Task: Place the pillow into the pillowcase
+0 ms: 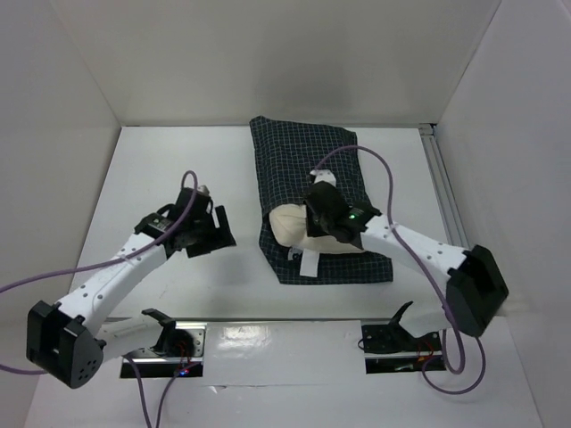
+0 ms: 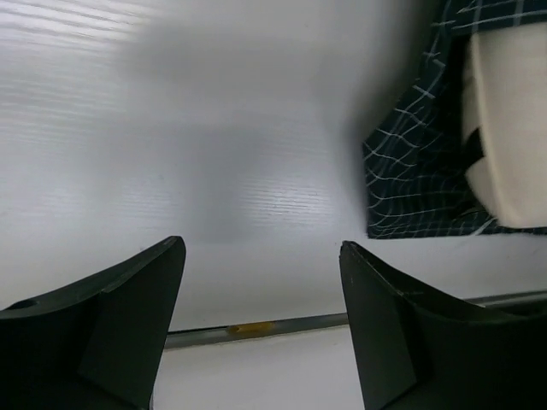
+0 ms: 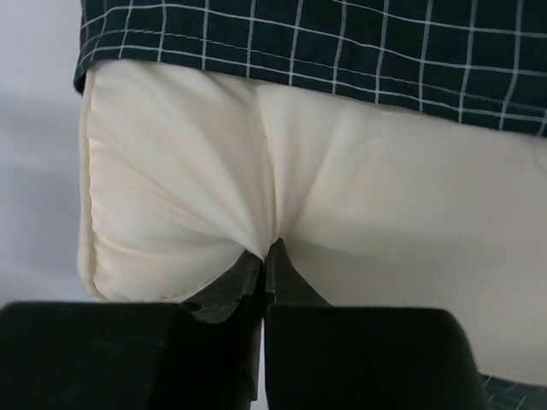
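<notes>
While my left claw [image 2: 261,246] gapes at nine o'clock, my right claw [image 3: 267,253] pinches the soft cream pillow [image 3: 367,196] to stuff the navy checked fabric pillowcase [image 3: 342,51].

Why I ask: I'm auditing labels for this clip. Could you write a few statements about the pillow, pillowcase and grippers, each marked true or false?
1. The right gripper is shut, pinching the pillow. True.
2. The left gripper holds the pillowcase. False: it is open and empty over the bare table, beside the case.
3. The pillow is wholly inside the pillowcase. False: a cream end sticks out of it.
4. The pillowcase is dark with a thin white grid. True.
</notes>
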Controlling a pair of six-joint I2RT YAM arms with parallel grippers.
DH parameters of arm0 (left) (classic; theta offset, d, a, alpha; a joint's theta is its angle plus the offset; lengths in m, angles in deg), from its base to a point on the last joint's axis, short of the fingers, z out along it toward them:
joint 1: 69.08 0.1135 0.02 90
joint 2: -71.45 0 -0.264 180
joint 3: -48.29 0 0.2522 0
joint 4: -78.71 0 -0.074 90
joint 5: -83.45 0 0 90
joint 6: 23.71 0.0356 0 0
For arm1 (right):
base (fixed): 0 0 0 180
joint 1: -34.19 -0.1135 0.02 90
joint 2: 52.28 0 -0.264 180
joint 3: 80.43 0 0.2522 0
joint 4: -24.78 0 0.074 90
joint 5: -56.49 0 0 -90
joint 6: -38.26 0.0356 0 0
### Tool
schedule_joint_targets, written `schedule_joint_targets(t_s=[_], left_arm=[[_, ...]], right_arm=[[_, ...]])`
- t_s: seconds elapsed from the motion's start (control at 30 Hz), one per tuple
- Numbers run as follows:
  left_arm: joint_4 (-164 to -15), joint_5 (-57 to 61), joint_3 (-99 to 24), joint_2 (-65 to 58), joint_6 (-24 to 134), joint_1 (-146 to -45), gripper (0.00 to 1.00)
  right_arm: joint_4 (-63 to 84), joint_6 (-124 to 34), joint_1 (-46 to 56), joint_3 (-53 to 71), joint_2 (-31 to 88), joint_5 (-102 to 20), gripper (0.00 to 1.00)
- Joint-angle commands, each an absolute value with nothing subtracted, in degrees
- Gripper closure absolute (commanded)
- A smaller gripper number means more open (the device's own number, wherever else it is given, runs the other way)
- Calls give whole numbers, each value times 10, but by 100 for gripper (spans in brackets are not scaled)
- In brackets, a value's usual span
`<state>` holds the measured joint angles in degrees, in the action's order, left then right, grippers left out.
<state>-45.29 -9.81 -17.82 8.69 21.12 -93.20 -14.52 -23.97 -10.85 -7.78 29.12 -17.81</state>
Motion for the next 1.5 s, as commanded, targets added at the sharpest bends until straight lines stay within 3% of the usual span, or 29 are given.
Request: schedule_joint_targets(t_s=[0.0, 0.2, 0.53, 0.8, 0.83, 0.9, 0.93, 0.97, 1.1, 1.23, 1.47], left_arm=[[-604, -24, -143, 69, 236, -954, 16], [-784, 36, -69, 46, 252, -1022, 14], [-856, -72, -74, -47, 281, -1104, 12], [-903, -82, -68, -113, 267, -1104, 18], [-914, -82, -75, -119, 259, -1104, 22], [-941, -58, -82, -126, 253, -1104, 52], [-946, -32, -91, -126, 253, -1104, 73], [-936, -25, -120, -126, 253, -1095, 100], [-861, -15, -179, -50, 231, -1089, 100], [-872, 47, -125, 102, 169, -1102, 100], [-937, 64, 73, 264, 35, -1191, 100]], right_arm=[[-125, -240, -83, -105, 222, -229, 100], [-146, -255, -60, -89, 186, -271, 100], [-168, -272, -44, -54, 186, -288, 100], [-191, -283, -38, -25, 180, -289, 100], [-191, -288, -33, -25, 180, -289, 100], [-191, -288, -33, -25, 180, -289, 100], [-184, -294, -25, -25, 187, -289, 100], [-184, -294, -19, -16, 193, -289, 100], [-234, -344, 11, 153, 262, -281, 100], [-236, -344, -19, 224, 273, -287, 100], [-90, -269, -52, -64, 311, -313, 100]])
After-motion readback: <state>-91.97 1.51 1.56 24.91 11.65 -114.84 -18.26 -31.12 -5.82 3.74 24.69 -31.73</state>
